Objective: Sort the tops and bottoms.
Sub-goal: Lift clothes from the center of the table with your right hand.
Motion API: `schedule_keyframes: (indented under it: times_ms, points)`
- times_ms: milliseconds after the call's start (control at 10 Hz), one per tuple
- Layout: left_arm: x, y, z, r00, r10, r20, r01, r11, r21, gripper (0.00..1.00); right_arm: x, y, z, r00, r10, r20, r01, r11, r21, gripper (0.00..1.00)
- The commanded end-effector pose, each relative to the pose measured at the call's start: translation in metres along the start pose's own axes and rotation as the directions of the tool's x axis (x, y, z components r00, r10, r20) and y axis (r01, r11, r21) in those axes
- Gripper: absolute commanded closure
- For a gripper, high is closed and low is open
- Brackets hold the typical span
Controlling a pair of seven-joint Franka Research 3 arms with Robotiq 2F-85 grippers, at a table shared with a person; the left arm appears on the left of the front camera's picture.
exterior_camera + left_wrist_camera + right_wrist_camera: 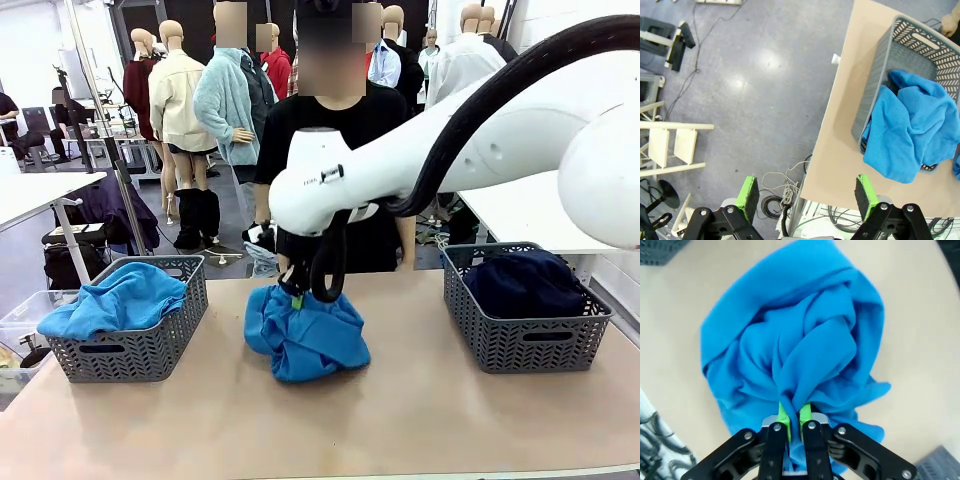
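Note:
A bright blue top lies crumpled at the middle of the table. My right gripper reaches across to its far edge and is shut on a fold of this top, green pads pinching the cloth. Another blue top fills the left grey basket and hangs over its rim. Dark navy bottoms lie in the right grey basket. My left gripper hangs open high over the floor beside the table's left end, with nothing between its fingers.
A person in a black T-shirt stands at the far side, right behind the middle top. Bare tabletop stretches along the front edge. A white table and a clear bin stand off to the left.

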State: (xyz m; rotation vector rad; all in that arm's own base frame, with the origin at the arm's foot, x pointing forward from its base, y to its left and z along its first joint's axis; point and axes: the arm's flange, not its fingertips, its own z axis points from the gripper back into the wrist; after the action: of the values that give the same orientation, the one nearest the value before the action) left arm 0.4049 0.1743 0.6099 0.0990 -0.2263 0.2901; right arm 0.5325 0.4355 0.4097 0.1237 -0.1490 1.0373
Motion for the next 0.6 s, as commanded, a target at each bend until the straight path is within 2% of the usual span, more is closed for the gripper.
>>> schedule_keyframes:
  times_ms: [0,200,500]
  points:
    - [0.0,0.0,0.0,1.0,0.018,0.011,-0.018,1.0,-0.001,0.0,-0.011,0.004,0.045,1.0,0.024,0.017,-0.022,0.996,-0.083,1.0]
    - [0.0,0.0,0.0,1.0,0.018,0.011,-0.018,1.0,-0.001,0.0,-0.004,0.011,0.099,0.997,0.027,0.065,-0.013,0.979,-0.203,1.0]
    - [0.0,0.0,0.0,1.0,0.018,0.011,-0.018,1.0,-0.001,0.0,0.004,0.019,0.187,0.994,0.05,0.095,-0.025,0.969,-0.246,1.0]
